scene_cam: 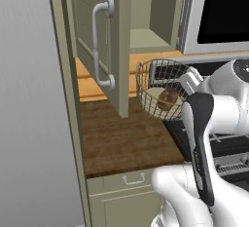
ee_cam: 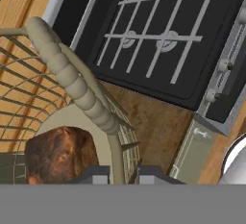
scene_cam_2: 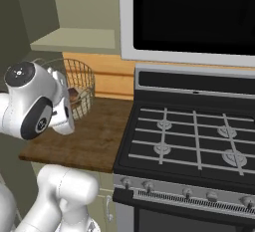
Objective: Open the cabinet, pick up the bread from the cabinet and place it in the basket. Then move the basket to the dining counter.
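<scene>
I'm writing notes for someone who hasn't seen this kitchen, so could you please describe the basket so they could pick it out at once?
Start at the black stove; just left of it is a short dark wood worktop beneath the open cabinet door. Held in the air above the back of that worktop, by the stove's edge, is the basket. It is the only round, tan wire-mesh bowl there, with a reddish-brown lump of bread inside.

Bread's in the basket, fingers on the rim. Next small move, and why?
Probably a short carry sideways to the right. The bread already lies in the basket, and the gripper looks shut across the basket's rim, one finger each side. The basket seems tilted, so carry it slowly now that it is off the worktop.
</scene>
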You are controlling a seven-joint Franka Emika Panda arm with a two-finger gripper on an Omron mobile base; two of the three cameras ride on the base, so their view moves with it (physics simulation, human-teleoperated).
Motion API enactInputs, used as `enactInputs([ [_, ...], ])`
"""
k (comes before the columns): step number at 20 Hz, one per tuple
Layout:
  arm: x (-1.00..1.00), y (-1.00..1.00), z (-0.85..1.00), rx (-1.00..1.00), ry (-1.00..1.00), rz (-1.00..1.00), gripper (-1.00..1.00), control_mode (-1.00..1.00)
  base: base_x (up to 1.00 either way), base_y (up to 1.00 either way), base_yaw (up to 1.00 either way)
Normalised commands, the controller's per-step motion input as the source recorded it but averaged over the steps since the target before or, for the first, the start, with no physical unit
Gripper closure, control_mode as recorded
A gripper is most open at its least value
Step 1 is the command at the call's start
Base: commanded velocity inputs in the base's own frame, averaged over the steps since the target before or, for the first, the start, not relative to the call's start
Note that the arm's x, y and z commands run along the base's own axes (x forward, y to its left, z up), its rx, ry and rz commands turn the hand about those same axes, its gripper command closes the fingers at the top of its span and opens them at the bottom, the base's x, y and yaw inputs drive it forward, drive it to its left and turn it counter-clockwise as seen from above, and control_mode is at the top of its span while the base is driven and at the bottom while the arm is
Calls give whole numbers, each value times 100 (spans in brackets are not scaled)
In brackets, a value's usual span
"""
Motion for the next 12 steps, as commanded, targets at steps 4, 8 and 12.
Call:
enactInputs([
  [4, -50, -10, 48, 14, 0, -3, 100, -100, 0, 0, 0],
  [8, -41, -8, 31, 10, 0, 0, 100, -100, 0, 0, 0],
  [12, -26, -1, 1, 4, 0, 0, 100, -100, 0, 0, 0],
])
